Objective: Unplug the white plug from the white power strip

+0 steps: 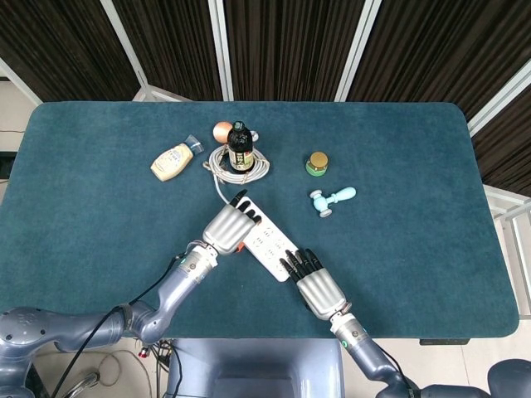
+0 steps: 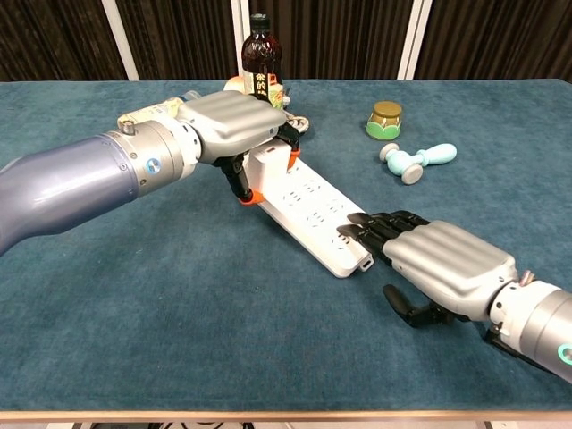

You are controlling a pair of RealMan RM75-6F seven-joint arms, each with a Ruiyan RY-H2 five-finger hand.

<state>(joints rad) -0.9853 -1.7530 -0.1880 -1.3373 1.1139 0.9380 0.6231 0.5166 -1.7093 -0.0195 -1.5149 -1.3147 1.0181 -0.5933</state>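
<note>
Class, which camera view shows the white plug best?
The chest view: the white plug shows side-on under the left hand, seated in the white power strip. In the head view the left hand covers it.
</note>
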